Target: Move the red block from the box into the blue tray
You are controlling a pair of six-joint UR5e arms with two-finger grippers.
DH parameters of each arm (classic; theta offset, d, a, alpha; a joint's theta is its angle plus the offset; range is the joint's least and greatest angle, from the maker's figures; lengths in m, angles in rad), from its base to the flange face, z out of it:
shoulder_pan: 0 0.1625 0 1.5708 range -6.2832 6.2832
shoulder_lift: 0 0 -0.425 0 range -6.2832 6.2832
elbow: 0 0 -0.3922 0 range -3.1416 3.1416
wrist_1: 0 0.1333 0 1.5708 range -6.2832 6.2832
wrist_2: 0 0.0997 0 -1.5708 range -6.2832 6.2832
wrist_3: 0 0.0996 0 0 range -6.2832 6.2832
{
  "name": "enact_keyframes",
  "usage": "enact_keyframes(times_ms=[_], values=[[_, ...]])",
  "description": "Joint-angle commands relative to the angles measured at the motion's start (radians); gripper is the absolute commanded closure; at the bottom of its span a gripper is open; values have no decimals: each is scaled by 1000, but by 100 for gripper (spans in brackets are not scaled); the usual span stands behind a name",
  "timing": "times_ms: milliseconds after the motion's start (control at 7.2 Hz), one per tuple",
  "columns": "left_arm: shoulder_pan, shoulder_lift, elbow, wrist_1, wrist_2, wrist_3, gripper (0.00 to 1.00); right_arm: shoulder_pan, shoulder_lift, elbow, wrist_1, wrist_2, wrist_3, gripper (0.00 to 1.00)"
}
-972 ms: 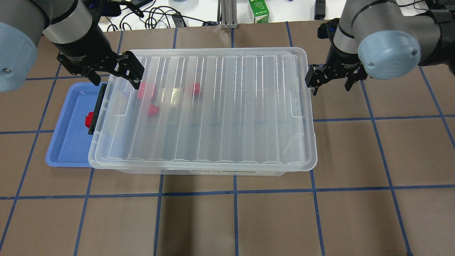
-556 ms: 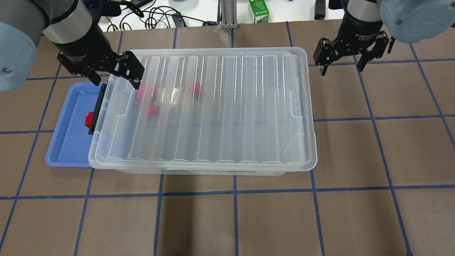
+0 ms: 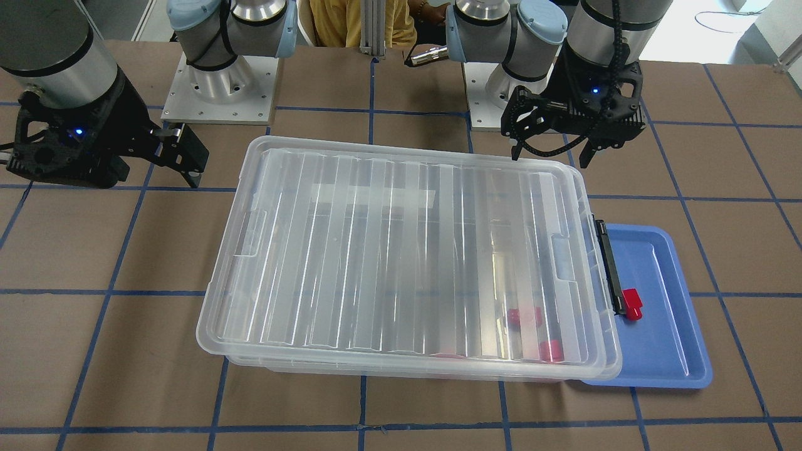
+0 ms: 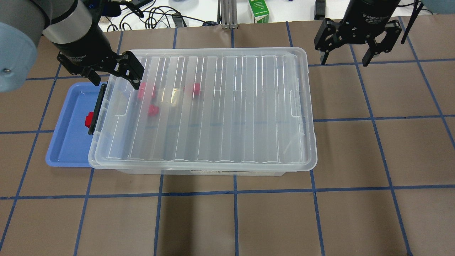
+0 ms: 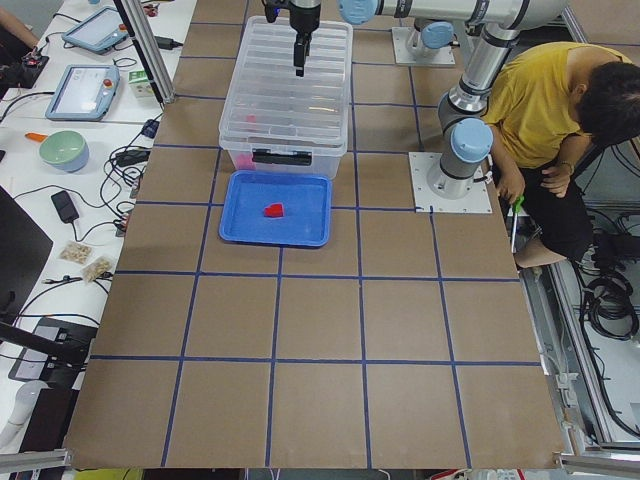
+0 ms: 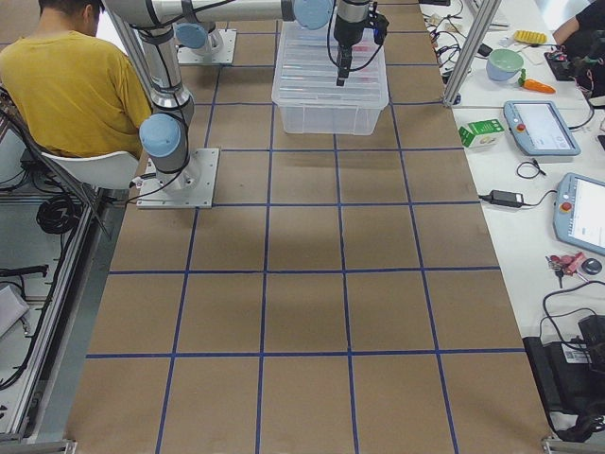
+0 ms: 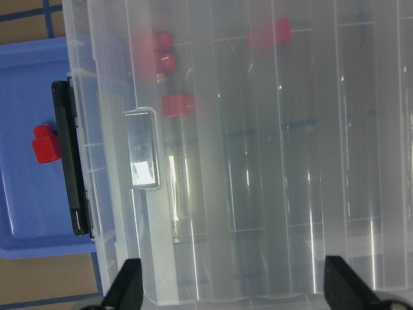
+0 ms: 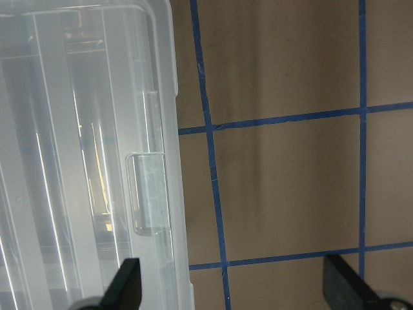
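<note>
Well below the wide-open, empty left gripper (image 4: 115, 81), the nearest red block (image 4: 146, 90) sits under the lid (image 4: 231, 106) of the box (image 4: 160, 171), far from the equally open right gripper (image 4: 344, 61).

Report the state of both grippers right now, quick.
Left gripper: jaws open, holding nothing.
Right gripper: jaws open, holding nothing.

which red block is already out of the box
The red block lying on the bare floor of the blue tray. The other three red blocks sit inside the box, seen through its closed lid.
</note>
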Motion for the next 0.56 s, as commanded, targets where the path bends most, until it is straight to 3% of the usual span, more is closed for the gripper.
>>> enact_keyframes(times_ms=[0,417], values=[[0,1,-1,0,1,1,0,3,-11,5,13,5,21,0],[0,3,-3,0,-1,1,0,6,-68,83,22,-8,38,0]])
